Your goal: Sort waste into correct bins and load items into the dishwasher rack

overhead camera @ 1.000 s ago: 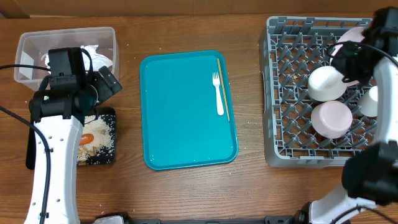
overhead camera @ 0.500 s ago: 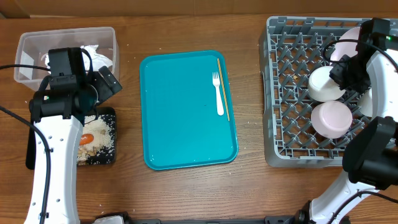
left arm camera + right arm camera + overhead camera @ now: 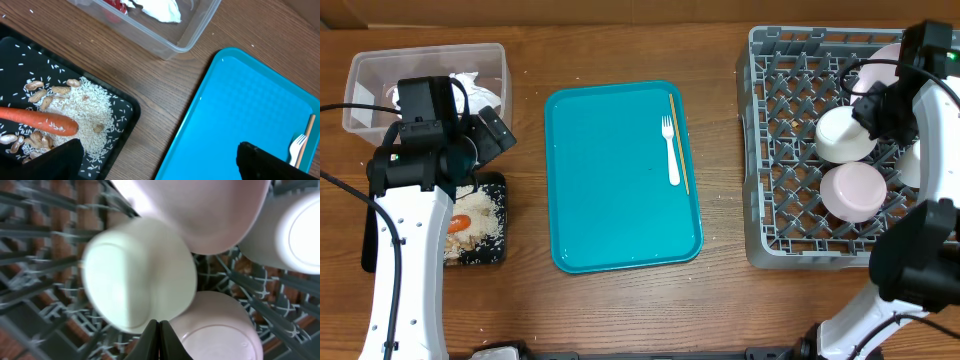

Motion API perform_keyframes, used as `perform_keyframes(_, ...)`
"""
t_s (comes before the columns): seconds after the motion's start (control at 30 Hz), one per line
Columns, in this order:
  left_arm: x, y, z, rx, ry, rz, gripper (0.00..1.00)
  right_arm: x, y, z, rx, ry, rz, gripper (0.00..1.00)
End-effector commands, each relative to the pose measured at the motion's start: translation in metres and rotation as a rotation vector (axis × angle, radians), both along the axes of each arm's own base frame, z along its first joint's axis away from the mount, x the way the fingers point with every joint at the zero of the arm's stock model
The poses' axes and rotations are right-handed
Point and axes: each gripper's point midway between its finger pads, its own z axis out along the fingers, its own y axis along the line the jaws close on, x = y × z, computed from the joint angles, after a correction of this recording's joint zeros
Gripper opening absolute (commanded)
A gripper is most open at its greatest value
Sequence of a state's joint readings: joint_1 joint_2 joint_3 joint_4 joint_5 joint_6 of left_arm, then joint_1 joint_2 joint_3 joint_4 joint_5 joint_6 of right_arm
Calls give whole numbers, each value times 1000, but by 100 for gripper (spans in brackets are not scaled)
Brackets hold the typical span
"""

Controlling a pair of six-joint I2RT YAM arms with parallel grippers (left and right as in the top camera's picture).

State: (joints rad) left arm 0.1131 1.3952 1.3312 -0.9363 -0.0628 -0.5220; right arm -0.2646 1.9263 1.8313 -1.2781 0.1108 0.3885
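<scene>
The grey dishwasher rack (image 3: 785,190) at the right holds two upturned bowls, one white and one pink, a plate at its far right and a cup by its right edge. My right gripper (image 3: 878,112) is shut and empty over the rack, beside the upper bowl (image 3: 137,275). The white fork (image 3: 671,150) lies on the teal tray (image 3: 610,190). The carrot (image 3: 460,222), nuts and rice lie in the black tray (image 3: 498,185). The clear tub (image 3: 360,95) holds white scraps. My left gripper (image 3: 155,162) is open and empty above the black tray's right edge.
A thin wooden stick (image 3: 679,140) lies next to the fork on the teal tray. Rice crumbs are scattered on the wooden table (image 3: 720,290) near the black tray and by the rack's left side.
My right arm has shifted over the rack toward its near side. The left arm and all dishes have stayed put.
</scene>
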Motion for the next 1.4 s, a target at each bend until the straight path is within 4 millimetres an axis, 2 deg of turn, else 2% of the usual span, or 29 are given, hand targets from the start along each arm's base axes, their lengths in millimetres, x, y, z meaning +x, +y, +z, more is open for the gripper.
perform_keyframes(0.0, 1, 0, 2, -8, -7, 8, 100, 15, 10, 22, -22, -84, 30, 4)
perform_keyframes(0.03, 1, 0, 2, -8, -7, 8, 100, 17, 11, 9, -16, -55, 34, 4)
perform_keyframes(0.07, 1, 0, 2, -8, -7, 8, 100, 18, 11, 4, -13, -44, 34, 4)
perform_keyframes(0.2, 1, 0, 2, -8, -7, 8, 100, 16, 5, -33, -4, 54, 23, 4)
perform_keyframes(0.23, 1, 0, 2, -8, -7, 8, 100, 14, 2, -35, -17, 68, 18, 4)
perform_keyframes(0.47, 1, 0, 2, -8, -7, 8, 100, 1, -13, -34, -93, 127, -5, 4)
perform_keyframes(0.63, 1, 0, 2, -8, -7, 8, 100, -13, -30, -32, -152, 174, -44, 4)
perform_keyframes(0.73, 1, 0, 2, -8, -7, 8, 100, -15, -33, -31, -155, 181, -50, 5)
perform_keyframes(0.8, 1, 0, 2, -8, -7, 8, 100, -15, -32, -31, -150, 180, -49, 5)
perform_keyframes(0.9, 1, 0, 2, -8, -7, 8, 100, -7, -16, -21, -89, 137, -23, 5)
perform_keyframes(1.0, 1, 0, 2, -8, -7, 8, 100, 6, -4, 9, -101, 63, 11, 9)
perform_keyframes(1.07, 1, 0, 2, -8, -7, 8, 100, 13, 2, 17, -103, 34, 28, 13)
perform_keyframes(1.2, 1, 0, 2, -8, -6, 8, 100, 21, 4, 11, -105, 21, 33, 14)
perform_keyframes(1.37, 1, 0, 1, -8, -5, 8, 100, 25, 2, -12, -100, 18, 32, 14)
